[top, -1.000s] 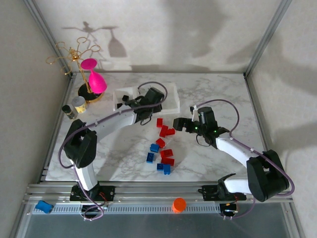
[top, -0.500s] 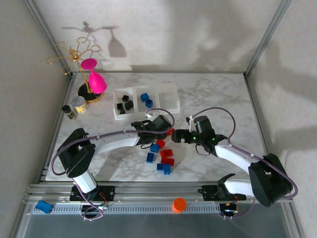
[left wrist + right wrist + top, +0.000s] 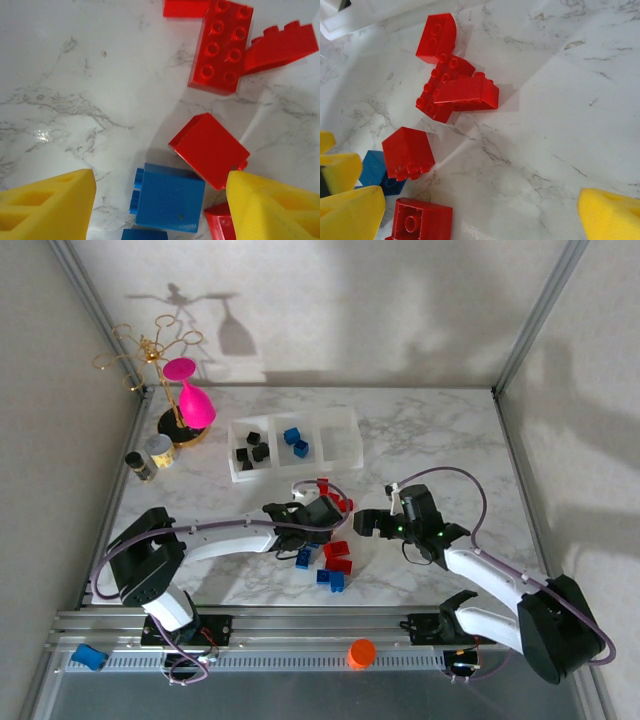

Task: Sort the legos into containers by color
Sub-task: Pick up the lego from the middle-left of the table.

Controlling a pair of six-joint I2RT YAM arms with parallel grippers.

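Glossy, studded plastic legos (image 3: 330, 552) in red and blue are scattered at the centre of the white, grey-veined marble desk (image 3: 440, 440). Black and blue ones are held in the clear, white-rimmed containers (image 3: 338, 440) above them. The left claw (image 3: 160, 200) is spread, with its yellow fingers (image 3: 47, 205) set either side of a square blue brick (image 3: 170, 202). The right claw (image 3: 480, 210) is spread wide, nothing pinched. Pale walls and metal frame posts are seen around the desk.
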